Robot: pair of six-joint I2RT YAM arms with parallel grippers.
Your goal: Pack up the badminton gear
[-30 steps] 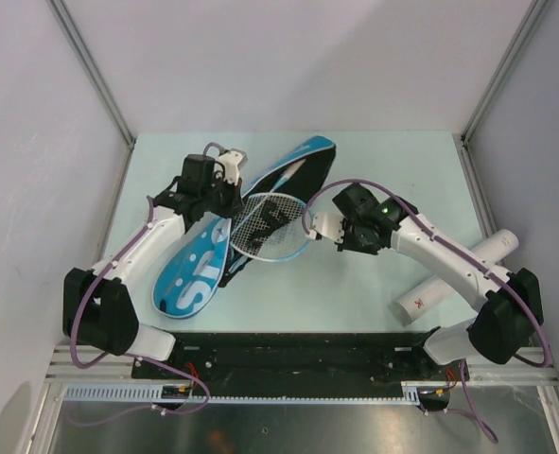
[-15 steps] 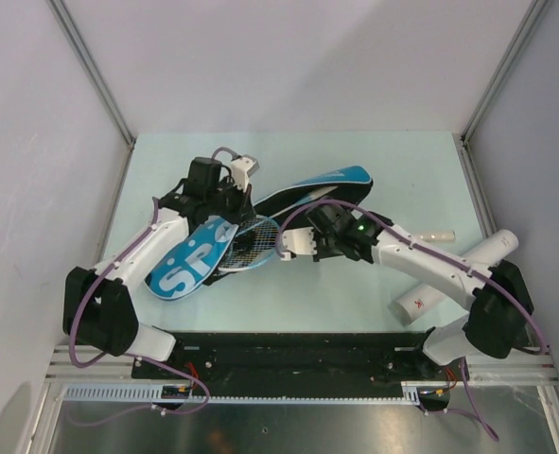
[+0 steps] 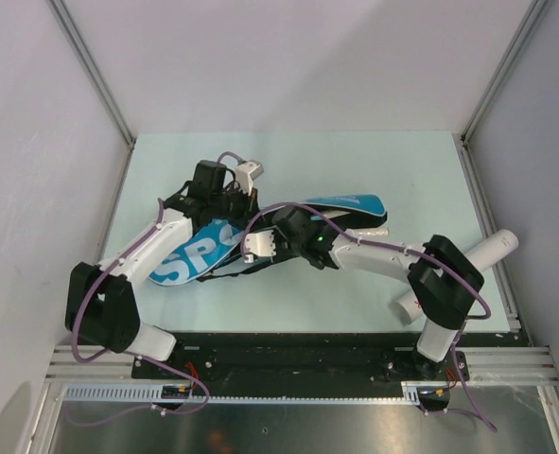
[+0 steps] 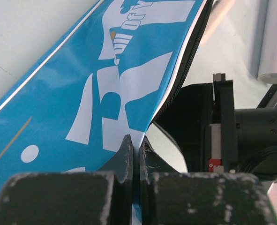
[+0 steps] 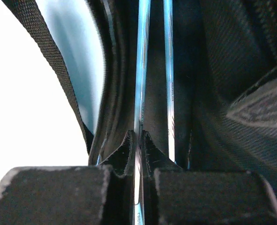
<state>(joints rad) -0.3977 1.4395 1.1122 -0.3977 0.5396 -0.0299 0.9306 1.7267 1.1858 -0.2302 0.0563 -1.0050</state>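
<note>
Cover [image 3: 199, 253], blue with white lettering, lies aslant on the pale counter [image 3: 355, 161]; in the overhead view it runs from lower left of centre to right of centre.

The left end effector [image 4: 133, 146] is closed and pinches the cover's blue upper flap at its zip edge. In the left wrist view the flap rises from the fingers toward the upper left, and the black lining shows beneath it at right.

The right end effector [image 5: 138, 139] is closed on a thin light-blue racket frame [image 5: 142, 70] inside the cover's black interior. A second frame [image 5: 168, 70], also light blue, runs just beside the first. Whether both belong to one racket cannot be told. Black webbing [image 5: 44, 56] edges the opening at the left of the right wrist view.

Overhead, the right arm [image 3: 374, 253] reaches across the centre toward the left. Its tip lies at the cover's opening, just beside the flap held up by the left arm [image 3: 151, 244]. A white handle [image 3: 372, 232] shows at the cover's right end.

The tube [image 3: 495, 249], white, lies at the right edge of the counter. It is partly hidden by the right arm's elbow and lies well apart from the cover. Its end also appears at the upper right of the left wrist view.
</note>
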